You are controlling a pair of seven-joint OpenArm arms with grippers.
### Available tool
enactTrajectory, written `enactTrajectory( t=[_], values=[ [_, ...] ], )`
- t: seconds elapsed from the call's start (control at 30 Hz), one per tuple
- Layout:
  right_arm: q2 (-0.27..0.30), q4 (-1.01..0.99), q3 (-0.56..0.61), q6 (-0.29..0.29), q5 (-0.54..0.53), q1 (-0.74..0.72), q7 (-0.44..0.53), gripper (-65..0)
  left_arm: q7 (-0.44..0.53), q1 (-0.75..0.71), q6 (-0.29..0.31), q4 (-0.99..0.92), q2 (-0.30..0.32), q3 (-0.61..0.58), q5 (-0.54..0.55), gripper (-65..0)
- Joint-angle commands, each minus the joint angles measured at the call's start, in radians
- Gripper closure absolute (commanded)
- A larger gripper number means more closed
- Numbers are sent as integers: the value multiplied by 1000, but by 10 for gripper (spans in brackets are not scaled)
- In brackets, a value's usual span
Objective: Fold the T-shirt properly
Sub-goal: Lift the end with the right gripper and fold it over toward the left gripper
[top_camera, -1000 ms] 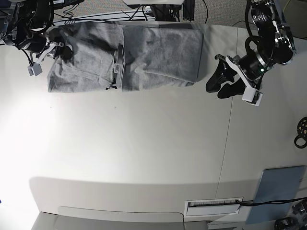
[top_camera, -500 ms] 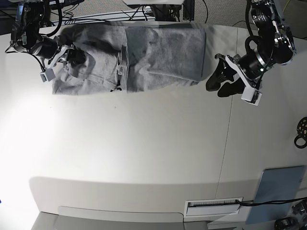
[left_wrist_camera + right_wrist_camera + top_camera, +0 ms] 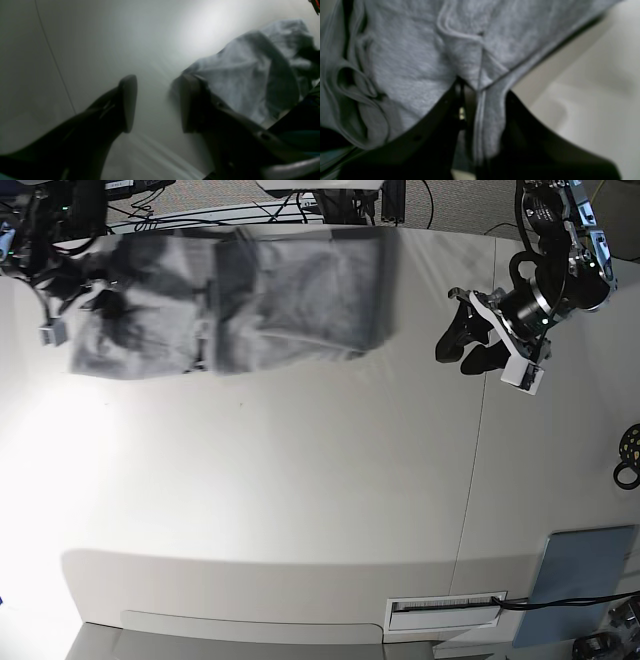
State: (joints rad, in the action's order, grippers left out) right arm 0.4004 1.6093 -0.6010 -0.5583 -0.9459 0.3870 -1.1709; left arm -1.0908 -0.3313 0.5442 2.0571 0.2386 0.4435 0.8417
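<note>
right wrist: t-shirt (image 3: 407, 62) hem pinched in right claw (image 3: 482, 100).

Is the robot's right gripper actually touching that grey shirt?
Touching. The right wrist view shows the right gripper pinching a hemmed fold of the T-shirt.

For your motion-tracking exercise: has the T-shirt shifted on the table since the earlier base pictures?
Yes. The T-shirt has slid toward the picture's left, widening its gap from the table seam.
</note>
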Motion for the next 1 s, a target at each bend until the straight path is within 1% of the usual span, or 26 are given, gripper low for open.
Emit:
enactTrajectory(
  t=[0.0,0.07,0.17,0.27,0.37,0.43,0.5,0.63,0.7,0.8,0.97],
  values=[
    [27,46,-31,-7,-29,-7,11,0,38,-6,3,10,8,4,18,-285],
    [31,111,-61,-7,-30,-7,-36,0,67,-24,3,-9,8,4,18,-285],
    [18,225,-59,-6,-58,-6,-128,0,86,-52,4,-34,8,4,18,-285],
    [-23,353,-47,-6,-131,-5,-183,0,89,-75,8,-35,7,4,18,-285],
    [-77,487,-17,-5,-127,1,-193,0,97,-97,8,-35,6,4,18,-285],
    [-109,561,17,-3,-107,8,-180,0,96,-105,8,-36,-3,4,18,-285],
    [-138,624,63,21,-67,17,-145,0,97,-110,9,-42,-16,3,18,-285],
    [-190,695,205,44,27,35,-95,0,95,-110,45,-75,-52,-4,18,-285],
    [-201,695,291,56,85,34,-76,0,94,-116,61,-103,-71,-22,17,-285],
    [-209,695,422,88,182,34,-19,0,93,-121,90,-154,-80,-72,-2,-285],
    [-209,694,620,160,340,31,65,0,96,-120,90,-208,-80,-186,-84,-285]
  ],
)
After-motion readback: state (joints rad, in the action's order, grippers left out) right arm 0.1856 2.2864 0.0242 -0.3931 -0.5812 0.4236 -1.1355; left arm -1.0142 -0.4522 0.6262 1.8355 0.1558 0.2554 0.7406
